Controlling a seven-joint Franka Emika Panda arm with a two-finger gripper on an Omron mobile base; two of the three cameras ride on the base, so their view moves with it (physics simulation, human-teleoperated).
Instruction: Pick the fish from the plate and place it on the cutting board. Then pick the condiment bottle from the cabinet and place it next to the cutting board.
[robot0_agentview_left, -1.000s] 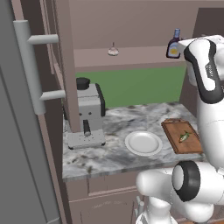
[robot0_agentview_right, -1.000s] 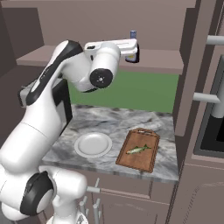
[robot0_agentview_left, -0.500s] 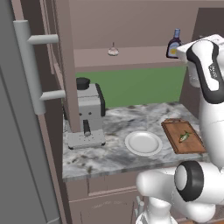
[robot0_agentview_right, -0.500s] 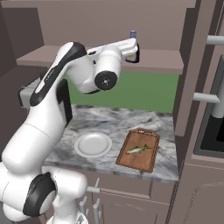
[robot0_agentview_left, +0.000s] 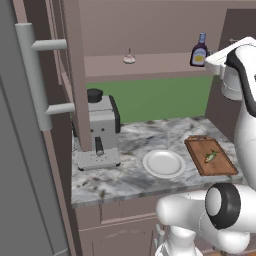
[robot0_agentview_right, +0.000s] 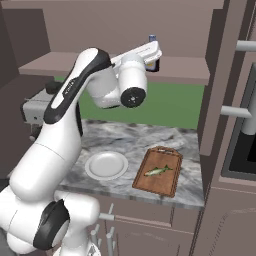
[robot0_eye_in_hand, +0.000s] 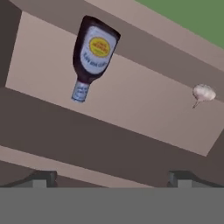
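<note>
A: Arm raised toward the cabinet (robot0_agentview_left: 150, 65) shelf, gripper (robot0_eye_in_hand: 109, 177) spread wide and empty, condiment bottle (robot0_eye_in_hand: 91, 54) standing ahead. Risk?

B: A skewed approach could topple the bottle or nudge the garlic-shaped thing (robot0_eye_in_hand: 202, 93).

A: And compared with a second ago?

B: The hand has swung to the right and tilted; the fish (robot0_agentview_right: 159, 171) lies on the cutting board (robot0_agentview_right: 158, 172) as before.

Fish (robot0_agentview_left: 210, 156) on cutting board (robot0_agentview_left: 220, 168) right of plate (robot0_agentview_left: 150, 169); condiment bottle (robot0_agentview_left: 199, 50) on cabinet (robot0_agentview_left: 160, 65) shelf above.
</note>
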